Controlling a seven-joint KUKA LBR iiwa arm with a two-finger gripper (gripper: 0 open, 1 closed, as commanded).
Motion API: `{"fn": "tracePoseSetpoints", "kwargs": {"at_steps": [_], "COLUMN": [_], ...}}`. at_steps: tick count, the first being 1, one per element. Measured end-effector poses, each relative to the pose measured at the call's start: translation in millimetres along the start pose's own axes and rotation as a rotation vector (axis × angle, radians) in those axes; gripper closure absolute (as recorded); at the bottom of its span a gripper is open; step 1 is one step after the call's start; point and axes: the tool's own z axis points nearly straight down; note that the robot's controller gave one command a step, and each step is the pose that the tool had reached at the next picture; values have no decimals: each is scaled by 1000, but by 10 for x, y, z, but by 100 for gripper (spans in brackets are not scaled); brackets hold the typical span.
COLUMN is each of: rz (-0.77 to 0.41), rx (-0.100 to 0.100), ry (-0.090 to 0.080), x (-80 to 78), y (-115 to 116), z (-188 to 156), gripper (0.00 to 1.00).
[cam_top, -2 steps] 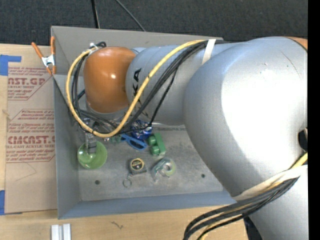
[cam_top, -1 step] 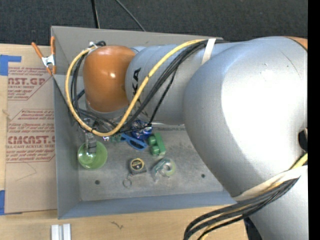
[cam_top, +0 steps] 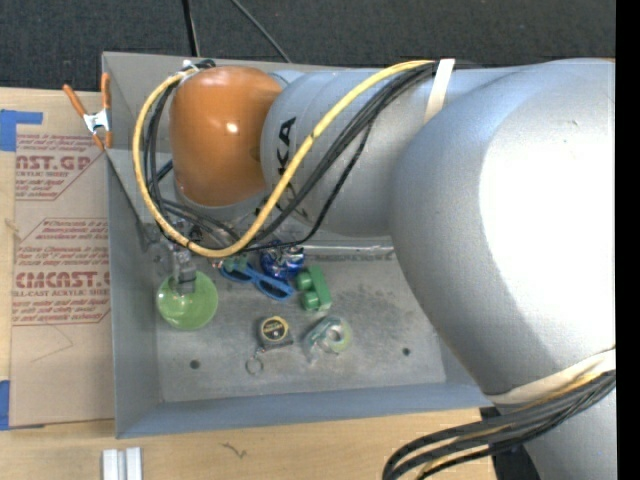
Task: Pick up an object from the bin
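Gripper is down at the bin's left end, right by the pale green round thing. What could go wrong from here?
The gripper sits over the upper edge of the pale green round thing, not its middle, so that rounded shape could squirt sideways. It lies near the bin's left wall, so the gripper may scrape there. The yellow cable loop hangs close to that wall and might snag.

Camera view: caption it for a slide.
Pincer over a pale green round thing at the left of the grey bin.
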Motion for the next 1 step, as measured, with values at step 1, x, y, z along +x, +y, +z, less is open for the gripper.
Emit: {"fn": "tracePoseSetpoints", "kwargs": {"at_steps": [1], "rz": [0], "rx": [0], "ry": [2], "x": [-10], "y": [4], "z": [-150], "gripper": [100]}}
